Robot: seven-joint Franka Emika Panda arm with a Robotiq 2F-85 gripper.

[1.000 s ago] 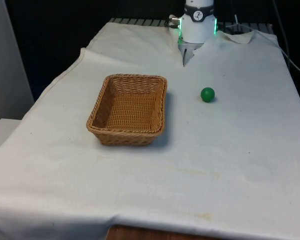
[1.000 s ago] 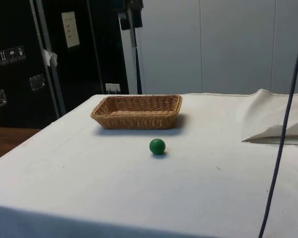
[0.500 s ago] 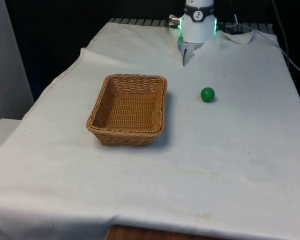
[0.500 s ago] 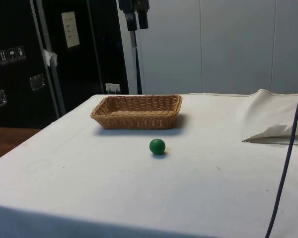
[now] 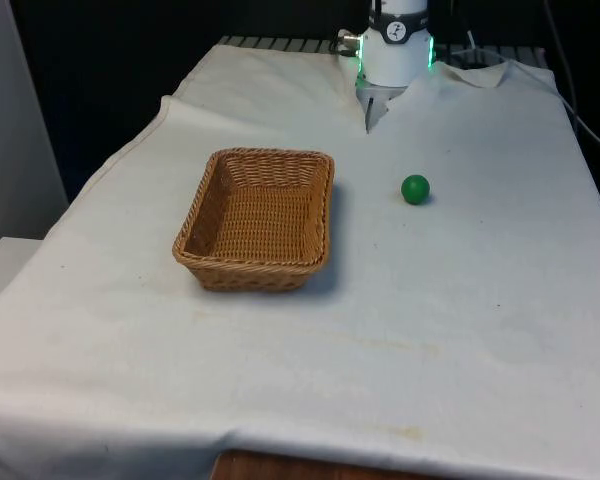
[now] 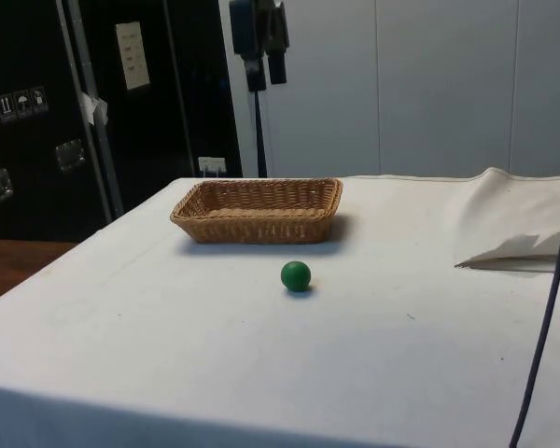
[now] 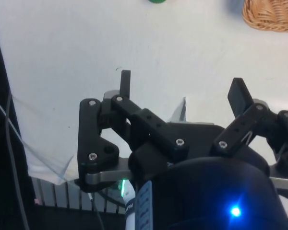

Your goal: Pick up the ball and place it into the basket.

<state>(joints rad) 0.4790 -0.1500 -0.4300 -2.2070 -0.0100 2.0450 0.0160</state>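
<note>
A small green ball point(image 5: 415, 189) rests on the white cloth, to the front view's right of a brown wicker basket point(image 5: 258, 218), about a hand's width from it. In the side view the ball point(image 6: 296, 275) lies in front of the basket point(image 6: 259, 210). My black gripper point(image 6: 267, 82) hangs high above the table, over the basket's far side as that view shows it. In the wrist view the gripper point(image 7: 182, 91) is open with nothing between its fingers point(image 7: 125, 84). The ball point(image 7: 157, 1) and a corner of the basket point(image 7: 273, 14) sit far beyond the fingertips.
The robot's white base point(image 5: 395, 55) stands at the table's far end. A raised fold of cloth point(image 6: 513, 224) lies at the side view's right, and a dark cable point(image 6: 541, 308) hangs there. The tabletop point(image 5: 400, 330) ends at its front edge.
In the side view the gripper has come down from the upper edge and shifted slightly right. Ball and basket have not moved.
</note>
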